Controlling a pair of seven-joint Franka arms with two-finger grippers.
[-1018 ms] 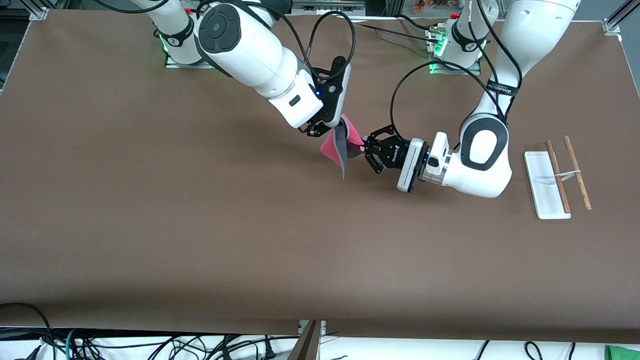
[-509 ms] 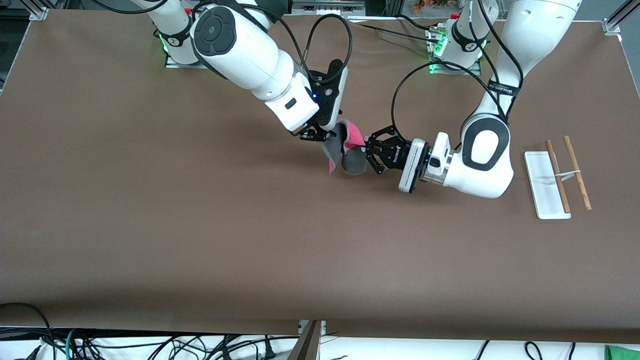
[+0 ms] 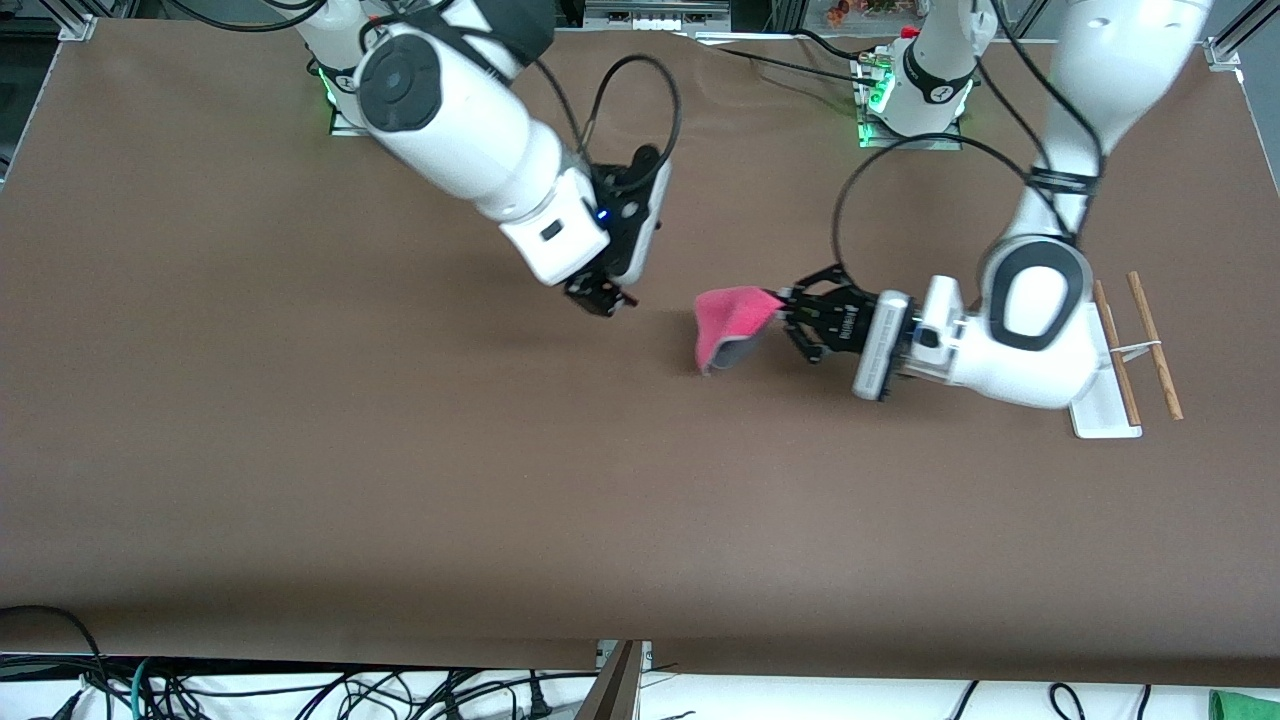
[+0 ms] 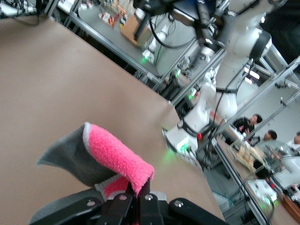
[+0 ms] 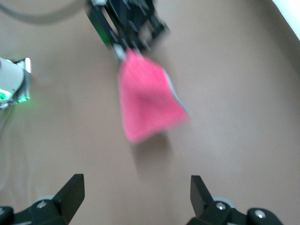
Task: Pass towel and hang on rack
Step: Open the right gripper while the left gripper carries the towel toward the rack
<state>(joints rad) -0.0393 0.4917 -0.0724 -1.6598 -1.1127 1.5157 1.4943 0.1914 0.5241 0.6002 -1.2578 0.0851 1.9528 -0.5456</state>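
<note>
The towel (image 3: 730, 322), pink on one face and grey on the other, hangs from my left gripper (image 3: 783, 305) above the middle of the table. The left gripper is shut on its corner; in the left wrist view the towel (image 4: 110, 159) droops from the closed fingers (image 4: 140, 192). My right gripper (image 3: 600, 298) is open and empty, apart from the towel, toward the right arm's end. In the right wrist view the towel (image 5: 147, 96) hangs ahead, well clear of the spread fingers (image 5: 72, 192). The rack (image 3: 1125, 355), white base with two brown rods, stands at the left arm's end, partly hidden by the left arm.
The brown table surface (image 3: 400, 480) stretches wide nearer the front camera. Cables and a green cloth scrap (image 3: 1245, 705) lie below the table's front edge. The arms' bases (image 3: 905, 110) stand along the table's back edge.
My right gripper has let go of the towel and drawn back toward its own end. My left gripper has carried the towel toward the rack, and the towel now hangs from it alone.
</note>
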